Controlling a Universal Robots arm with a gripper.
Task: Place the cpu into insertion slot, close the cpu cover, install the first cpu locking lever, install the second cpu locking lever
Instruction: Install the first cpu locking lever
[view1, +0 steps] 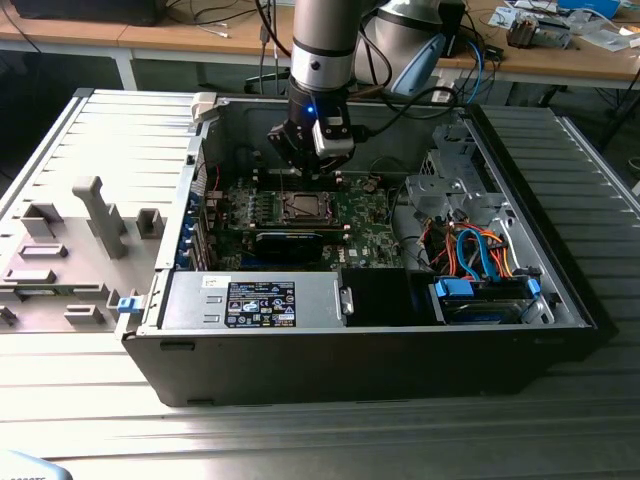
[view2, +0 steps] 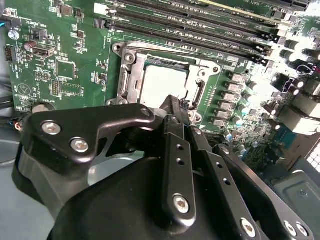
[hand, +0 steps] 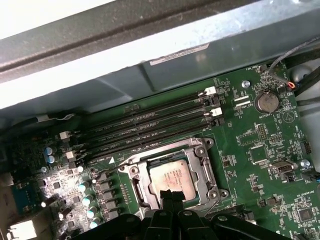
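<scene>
cpu sits in the insertion slot right under the gripper, cpu cover framing it and looking down. Fingers pressed together, nothing pinched, tips at the socket's near edge. Judgement: press straight down, no side load. Room is tight: memory slots just beyond, capacitors beside.

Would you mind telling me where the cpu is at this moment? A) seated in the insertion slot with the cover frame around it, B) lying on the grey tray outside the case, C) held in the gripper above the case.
A: in both wrist views the cpu lies flat in the insertion slot, framed by the cpu cover, with the gripper just over its edge.
</scene>
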